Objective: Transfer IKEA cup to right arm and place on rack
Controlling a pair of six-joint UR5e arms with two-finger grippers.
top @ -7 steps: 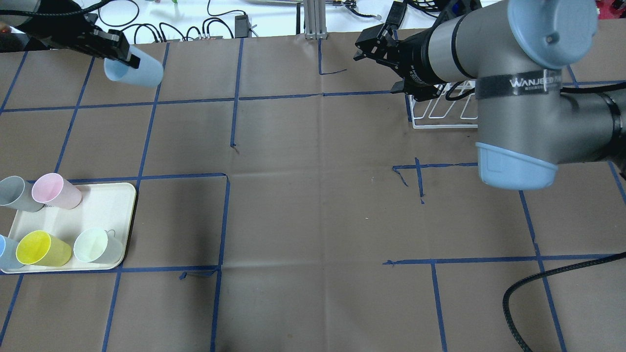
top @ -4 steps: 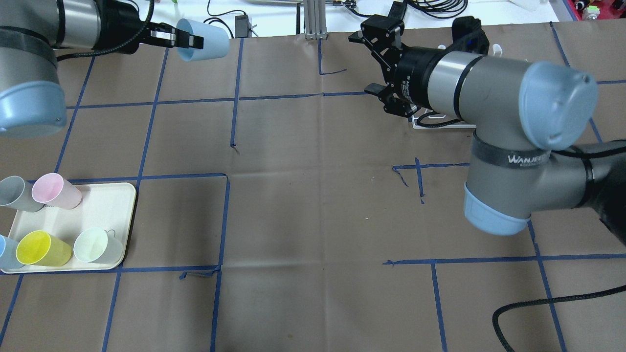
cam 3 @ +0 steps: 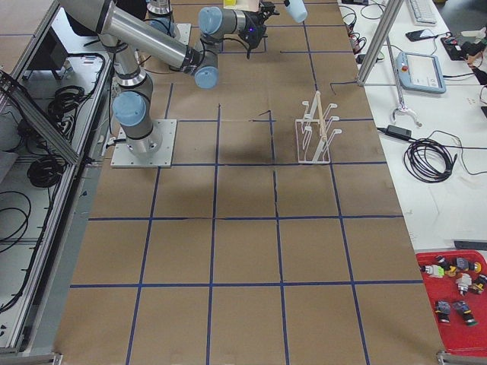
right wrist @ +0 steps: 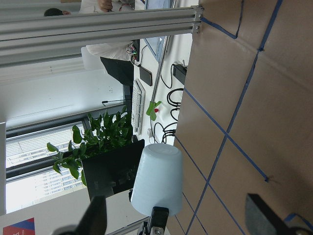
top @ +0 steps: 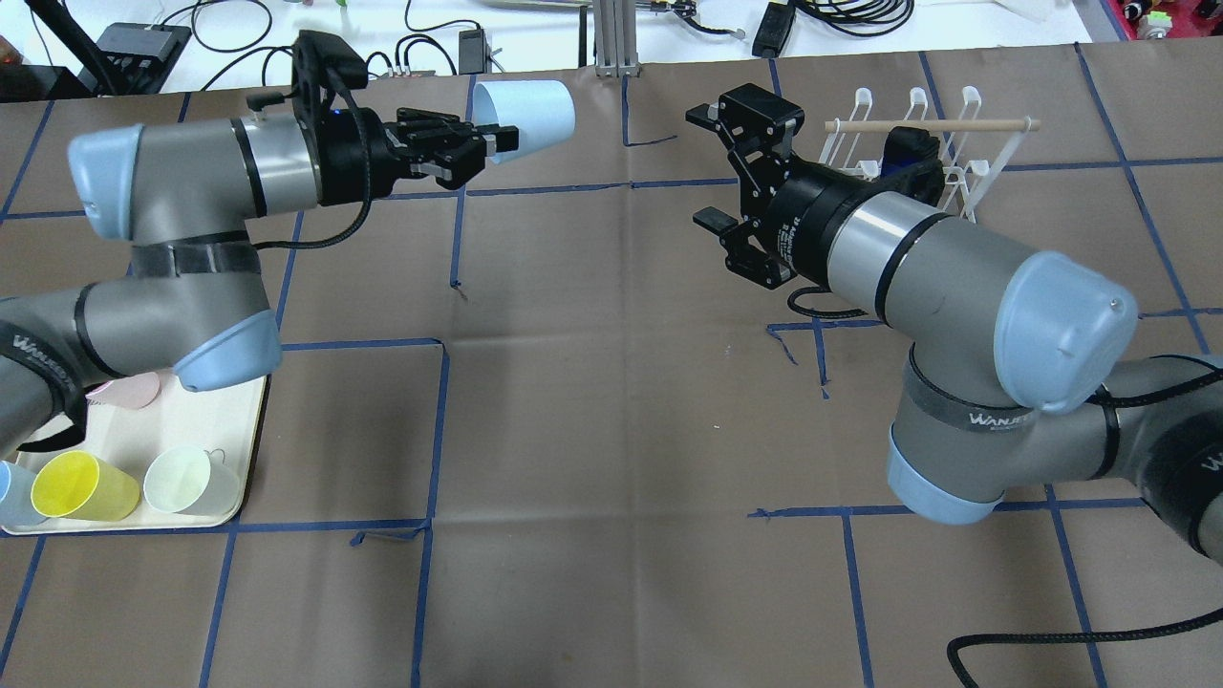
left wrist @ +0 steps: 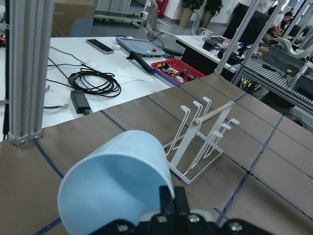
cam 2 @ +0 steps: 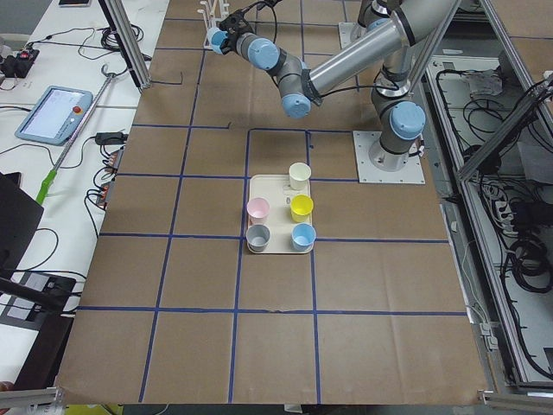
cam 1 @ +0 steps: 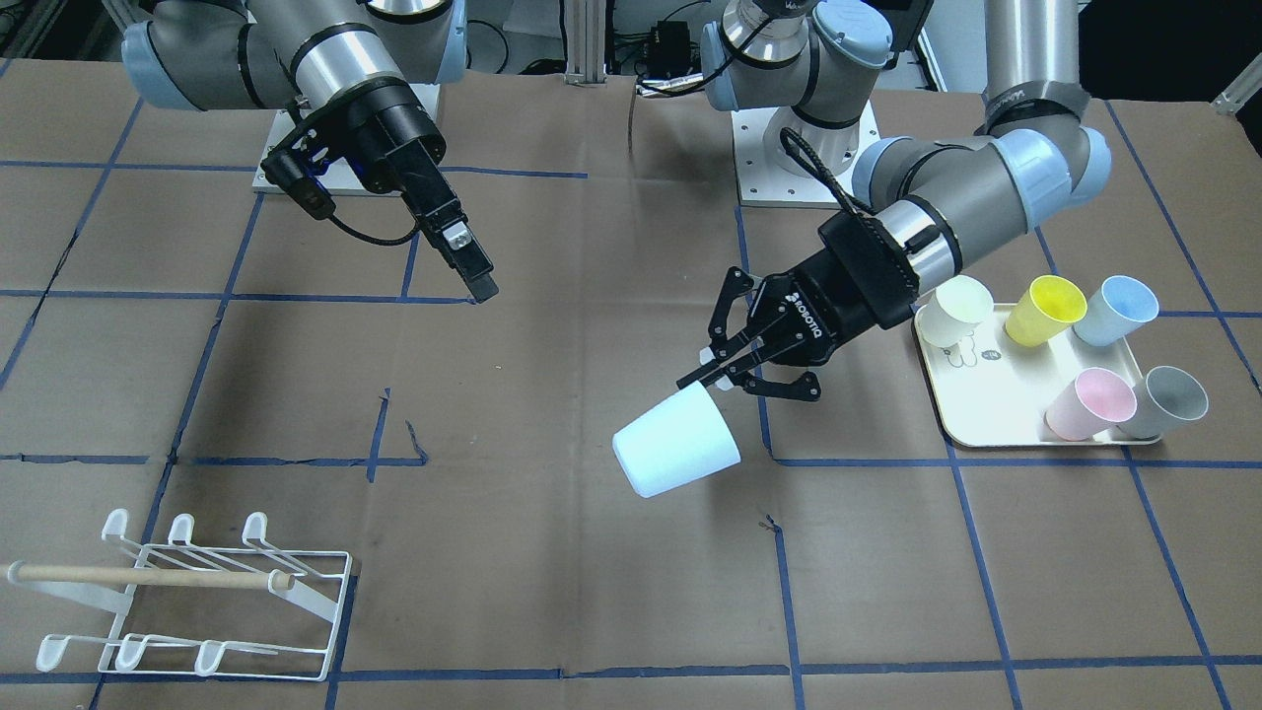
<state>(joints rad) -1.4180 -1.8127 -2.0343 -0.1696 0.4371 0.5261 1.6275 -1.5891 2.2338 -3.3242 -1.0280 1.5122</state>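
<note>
My left gripper (top: 492,145) is shut on the rim of a light-blue cup (top: 525,109) and holds it on its side above the far middle of the table, base pointing toward the right arm. In the front view the left gripper (cam 1: 718,373) holds the cup (cam 1: 676,440) the same way. The left wrist view shows the cup (left wrist: 115,181) pinched at its wall. My right gripper (top: 712,167) is open and empty, facing the cup with a clear gap. The right wrist view sees the cup (right wrist: 159,178) ahead. The white wire rack (top: 956,178) with a wooden dowel stands behind the right arm.
A cream tray (top: 244,420) at the near left holds several cups, among them a yellow cup (top: 72,485) and a pale green cup (top: 189,480). In the front view the rack (cam 1: 187,597) stands at the lower left. Cables lie beyond the far table edge.
My left arm has swung the cup from the far left toward the middle. My right arm has pulled back and turned its open gripper toward the cup, which uncovers the rack.
</note>
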